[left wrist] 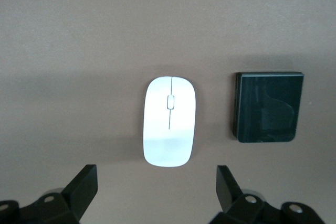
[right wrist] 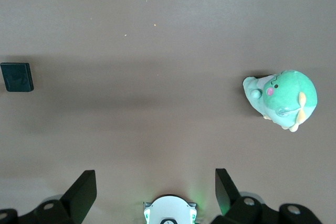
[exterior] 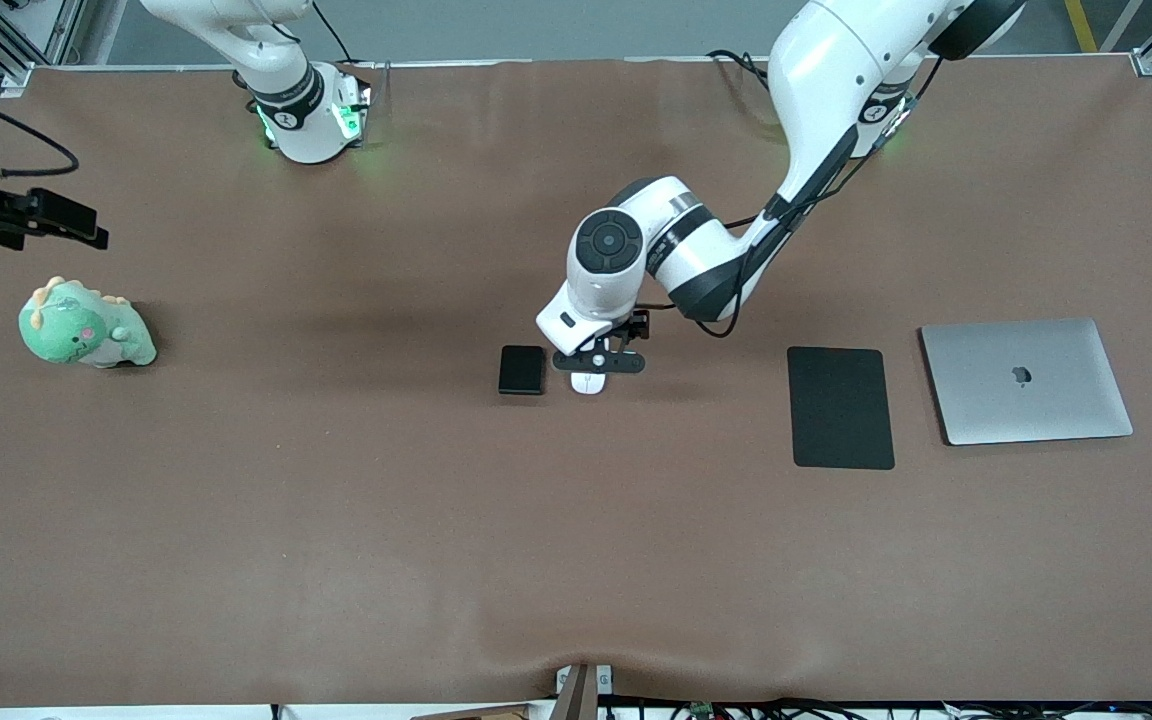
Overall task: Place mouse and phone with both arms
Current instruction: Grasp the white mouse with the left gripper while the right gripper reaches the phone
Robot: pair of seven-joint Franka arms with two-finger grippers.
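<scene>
Mouse (exterior: 588,383): small white glossy oval with a thin centre line and a small scroll slot; lies flat on the brown counter (exterior: 336,500) near its middle. In the left wrist view the mouse (left wrist: 169,121) is seen whole, its long axis running straight away from the tool.

Phone (exterior: 521,369): small black slab with rounded corners, plain, faintly reflective on top. It lies just beside the mouse, toward the right arm's end of the counter, with a narrow strip of bare surface between them; not touching. Also visible in the left wrist view (left wrist: 268,106) and, small, in the right wrist view (right wrist: 17,77).

Left tool (exterior: 599,362): over the mouse, released, fingers (left wrist: 84,184) spread wider than the mouse and not touching it.

Right tool (exterior: 36,222): up over the right arm's end of the counter, above the green plush dinosaur (exterior: 84,327); released, fingers (right wrist: 83,190) wide apart, holding nothing. This arm is moving.

Edges and room: the black mouse pad (exterior: 840,406) and the closed silver laptop (exterior: 1025,380) lie side by side toward the left arm's end, well apart from mouse and phone. Wide bare counter lies between mouse and pad, and nearer the front camera.
</scene>
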